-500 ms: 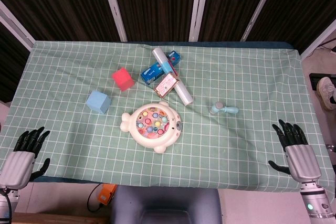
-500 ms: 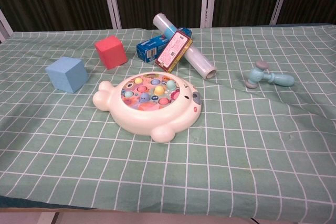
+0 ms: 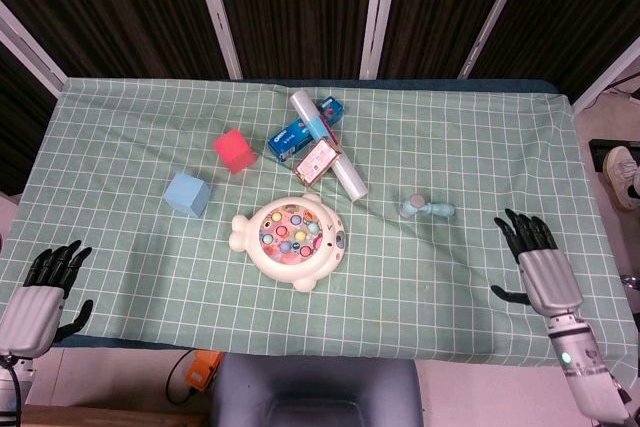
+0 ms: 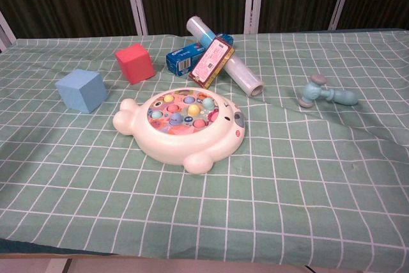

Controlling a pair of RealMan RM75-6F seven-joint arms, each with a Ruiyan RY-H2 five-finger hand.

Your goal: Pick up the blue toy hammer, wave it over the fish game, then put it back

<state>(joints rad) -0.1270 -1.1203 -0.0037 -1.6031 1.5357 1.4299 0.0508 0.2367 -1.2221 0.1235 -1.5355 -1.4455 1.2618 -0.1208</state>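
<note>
The blue toy hammer lies on the green checked cloth, right of centre, with its head to the left. The white fish game sits in the middle, with coloured fish in its round pond. My right hand hovers open over the cloth near the right edge, to the right of the hammer and a little nearer me, fingers spread and empty. My left hand is open at the table's near left corner, holding nothing. Neither hand shows in the chest view.
A light blue cube and a red cube stand left of the game. Behind it lie a clear film roll, a blue box and a red packet. The cloth-covered table ends just behind my hands.
My right hand has moved left and slightly forward over the cloth, toward the hammer. My left hand has barely shifted. The objects have not moved.
</note>
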